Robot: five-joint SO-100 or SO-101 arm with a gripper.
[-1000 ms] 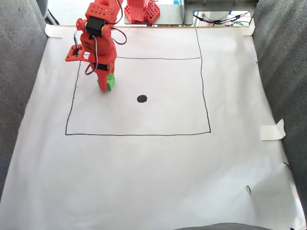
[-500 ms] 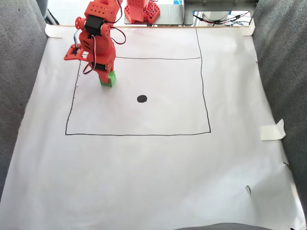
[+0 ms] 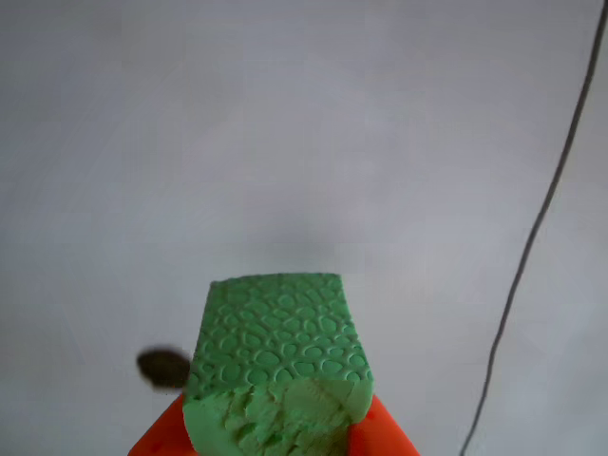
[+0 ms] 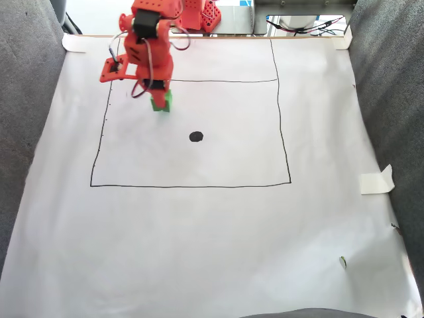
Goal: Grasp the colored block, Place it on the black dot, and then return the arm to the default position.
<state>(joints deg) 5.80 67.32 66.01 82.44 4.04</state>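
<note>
Covering the tabletop, white paper [image 4: 199,238] carries a hand-drawn black rectangle [image 4: 192,185] around the black dot [image 4: 196,136]. End effector [image 4: 159,101] grips the colored block [image 4: 161,101] up-left of that dot; no readable writing.

Orange plastic arm [image 4: 149,46], black servos, red-black looping wires, perforated top.
</note>
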